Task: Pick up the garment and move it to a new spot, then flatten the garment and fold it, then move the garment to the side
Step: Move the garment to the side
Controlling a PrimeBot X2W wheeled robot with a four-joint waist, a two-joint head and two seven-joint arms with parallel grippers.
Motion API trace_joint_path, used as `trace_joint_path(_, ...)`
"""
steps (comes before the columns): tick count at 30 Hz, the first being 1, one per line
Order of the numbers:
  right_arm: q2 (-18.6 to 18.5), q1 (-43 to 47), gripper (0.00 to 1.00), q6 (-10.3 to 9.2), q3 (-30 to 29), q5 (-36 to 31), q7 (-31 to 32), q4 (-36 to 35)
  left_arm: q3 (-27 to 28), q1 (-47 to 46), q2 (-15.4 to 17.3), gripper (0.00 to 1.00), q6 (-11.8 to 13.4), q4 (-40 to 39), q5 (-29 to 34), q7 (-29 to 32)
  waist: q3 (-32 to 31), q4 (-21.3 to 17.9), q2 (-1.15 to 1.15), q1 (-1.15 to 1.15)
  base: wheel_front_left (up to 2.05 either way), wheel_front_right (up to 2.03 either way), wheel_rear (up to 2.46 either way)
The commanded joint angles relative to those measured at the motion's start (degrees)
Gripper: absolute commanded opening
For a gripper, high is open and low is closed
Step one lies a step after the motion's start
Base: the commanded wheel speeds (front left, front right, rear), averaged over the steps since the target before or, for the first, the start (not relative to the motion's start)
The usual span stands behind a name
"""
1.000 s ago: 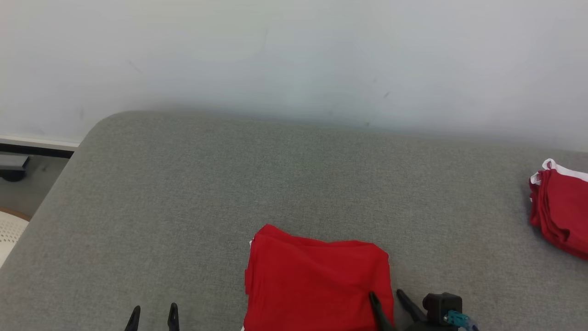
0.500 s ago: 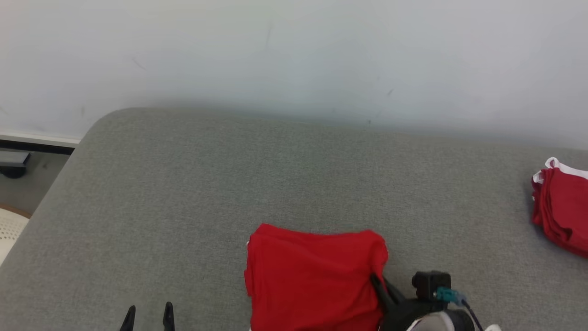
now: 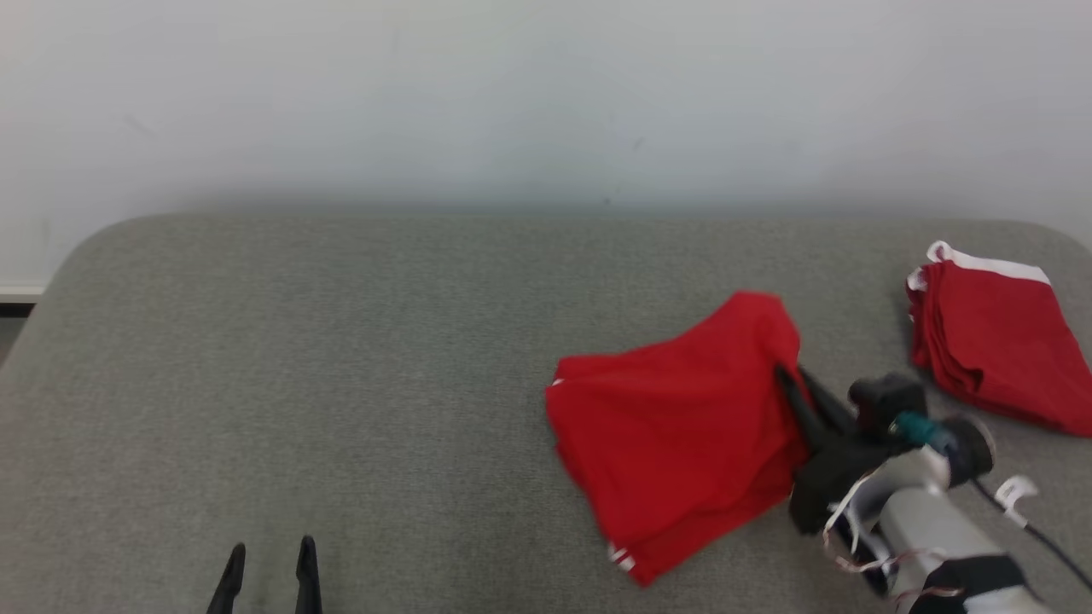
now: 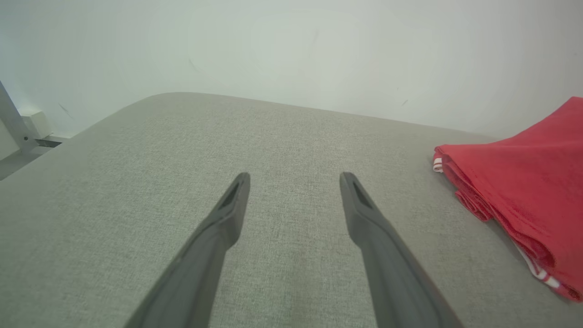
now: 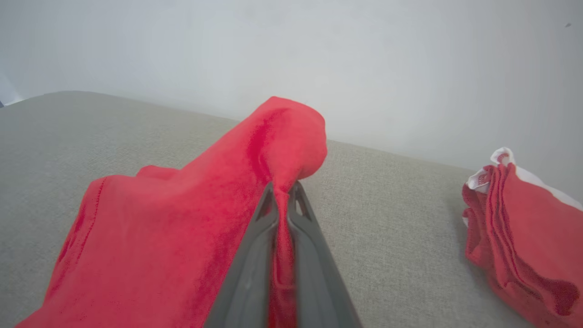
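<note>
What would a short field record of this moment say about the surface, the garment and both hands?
Surface: grey padded surface
Garment: red garment, folded, one corner lifted
Right hand: shut on that corner
Left hand: open, empty, apart from the garment
Other: folded red pile with white trim, far right

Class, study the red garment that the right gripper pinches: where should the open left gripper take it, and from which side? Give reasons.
Probably take the red garment by its layered left edge, coming in low from the robot's left. The right gripper pinches the right corner and holds it raised, while that left edge rests on the grey surface, facing the open left gripper.
</note>
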Motion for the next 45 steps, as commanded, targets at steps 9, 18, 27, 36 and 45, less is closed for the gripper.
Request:
trace_joint_path(9, -9.68, -15.14, 0.00, 0.03, 6.11, 2.05, 0.40, 0.34, 0.39, -5.18, 0.00, 1.00, -0.48, -1.79, 1.29, -0.12, 8.81, -6.93, 0.00, 0.00, 0.00, 0.00, 0.00)
trace_joint_path(18, -17.04, -23.93, 0.00, 0.03, 9.85, 7.38, 0.20, 1.74, 1.47, -7.99, 0.04, 1.00, -0.97, -2.50, 3.35, -0.11, 12.54, -8.01, 0.00, 0.00, 0.00, 0.00, 0.00)
trace_joint_path(27, -23.22, -28.53, 0.00, 0.03, 13.06, 12.59, 2.94, 2.74, 1.55, -8.66, 0.54, 1.00, -0.93, -4.10, 4.00, -0.12, 15.83, -9.41, 0.00, 0.00, 0.00, 0.00, 0.00)
trace_joint_path(36, -29.08, -33.73, 0.00, 0.02, 15.57, 13.96, 5.45, 9.58, 0.37, -10.67, 1.90, 1.00, -0.94, -5.76, 4.28, -0.12, 19.71, -8.69, 0.00, 0.00, 0.00, 0.00, 0.00)
trace_joint_path(45, -29.39, -38.52, 0.00, 0.03, 17.59, 9.69, 5.89, 17.88, 0.69, -11.80, 3.36, 1.00, -0.88, -6.52, 3.76, -0.11, 22.59, -8.01, 0.00, 0.00, 0.00, 0.00, 0.00)
